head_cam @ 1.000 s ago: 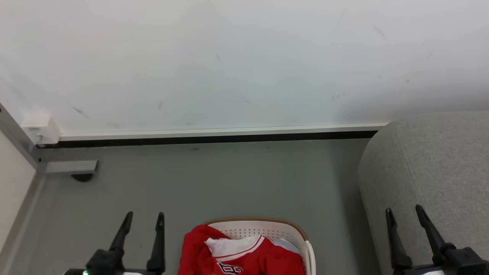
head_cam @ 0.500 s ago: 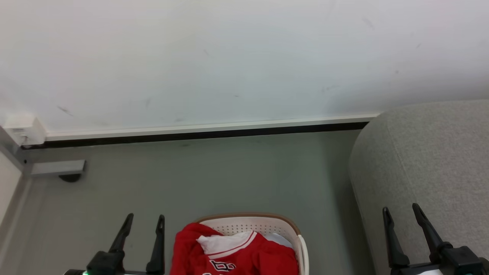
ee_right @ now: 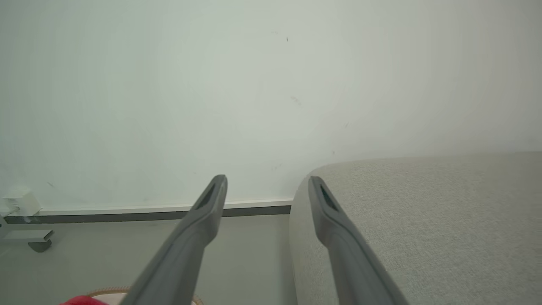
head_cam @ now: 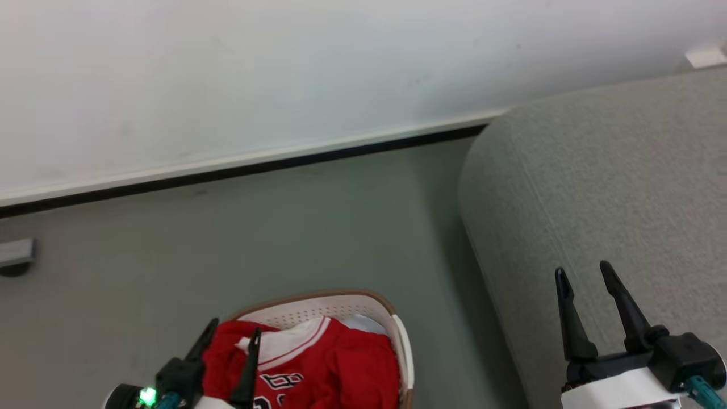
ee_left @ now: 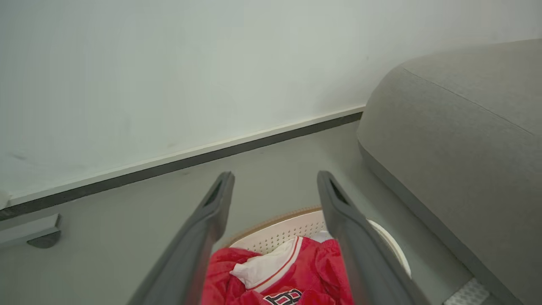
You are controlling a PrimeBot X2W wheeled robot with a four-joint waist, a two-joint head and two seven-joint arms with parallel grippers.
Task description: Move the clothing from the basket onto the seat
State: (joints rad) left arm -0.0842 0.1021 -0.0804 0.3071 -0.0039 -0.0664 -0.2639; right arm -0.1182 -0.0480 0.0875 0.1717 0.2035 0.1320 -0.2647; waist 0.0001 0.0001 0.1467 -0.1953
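The cream-white basket (head_cam: 318, 296) with a brown rim stands on the floor at the bottom middle of the head view. The red jersey (head_cam: 335, 363) lies crumpled in it, white collar trim up. My left gripper (head_cam: 235, 328) is open, its fingers over the jersey's left part; whether they touch it I cannot tell. In the left wrist view the left gripper (ee_left: 275, 176) frames the jersey (ee_left: 313, 271) and basket wall (ee_left: 275, 237). The right gripper (head_cam: 583, 268) hangs open and empty over the grey sofa (head_cam: 596, 182). In the right wrist view the right gripper (ee_right: 266, 178) points at the sofa's rounded end (ee_right: 423, 212).
A white wall with a dark baseboard (head_cam: 284, 165) runs behind the grey floor (head_cam: 227, 238). A grey metal foot (head_cam: 14, 253) sits at the left edge. A pale cloth (head_cam: 363, 322) peeks out behind the jersey in the basket. The sofa stands close to the basket's right.
The head camera has swung, shifting the scene left and tilting it. My left gripper has moved right, from beside the basket to over the jersey. The right gripper sits at about the same height.
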